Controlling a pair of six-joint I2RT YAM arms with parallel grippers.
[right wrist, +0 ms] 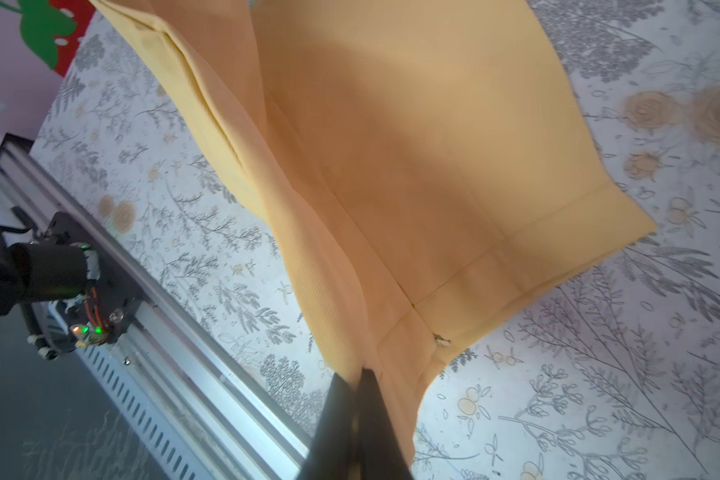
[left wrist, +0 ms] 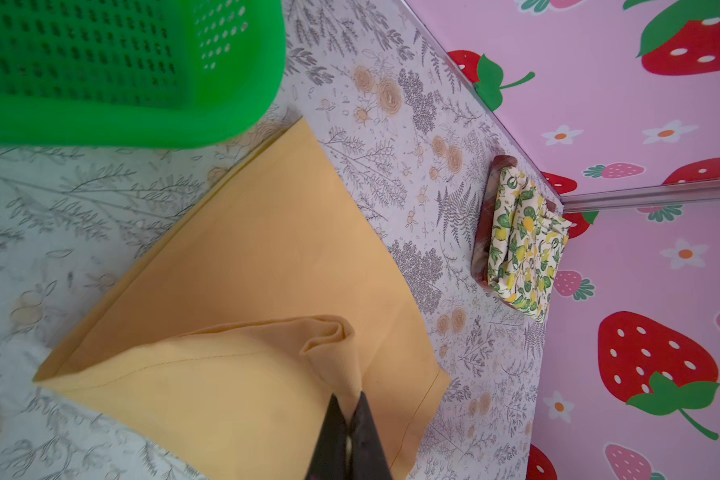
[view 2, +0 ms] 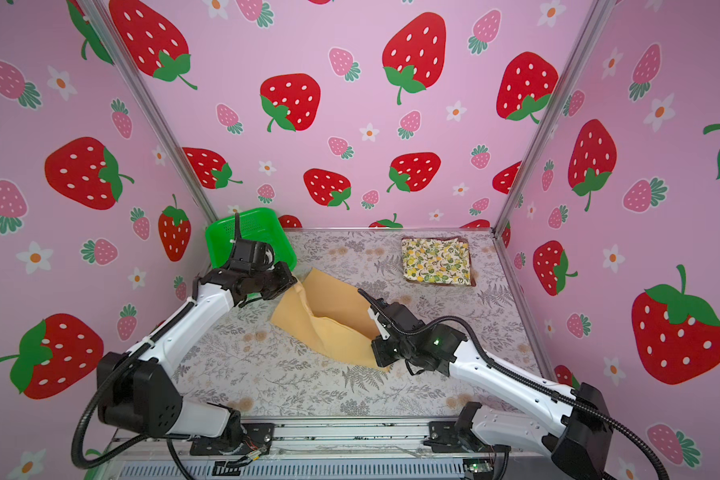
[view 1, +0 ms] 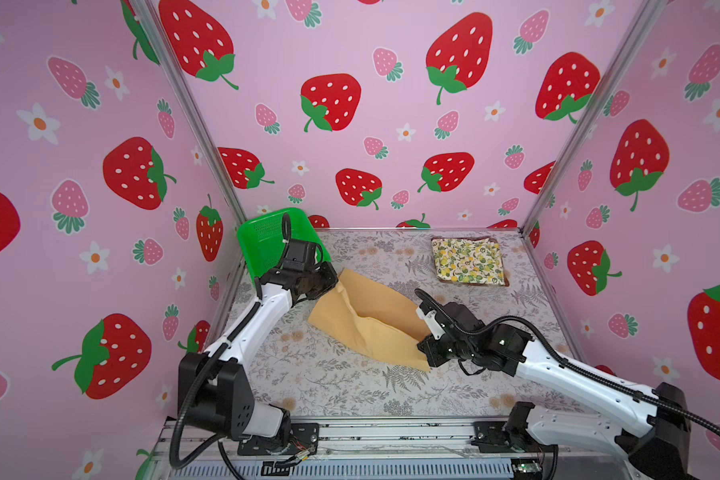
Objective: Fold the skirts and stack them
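Note:
The plain mustard-yellow skirt [view 1: 371,320] [view 2: 329,320] lies partly folded and slanted mid-table. My left gripper [view 1: 331,287] [left wrist: 350,399] is shut on a pinched bunch of its cloth at the end near the basket. At the skirt's near right corner, my right gripper [view 1: 424,351] [right wrist: 358,372] is shut on the cloth beside the waistband seam. A fold of cloth is raised between the two grips. The lemon-print skirt [view 1: 468,259] [view 2: 436,259] [left wrist: 524,249] lies folded at the back right. It sits on the folded plaid skirt [left wrist: 484,237], of which only a red-brown edge shows.
A green perforated basket [view 1: 267,237] [view 2: 242,232] [left wrist: 100,62] stands tipped at the back left corner, right behind my left wrist. Strawberry-print walls close the table [view 1: 350,386] on three sides. A metal rail [right wrist: 175,332] runs along the front edge.

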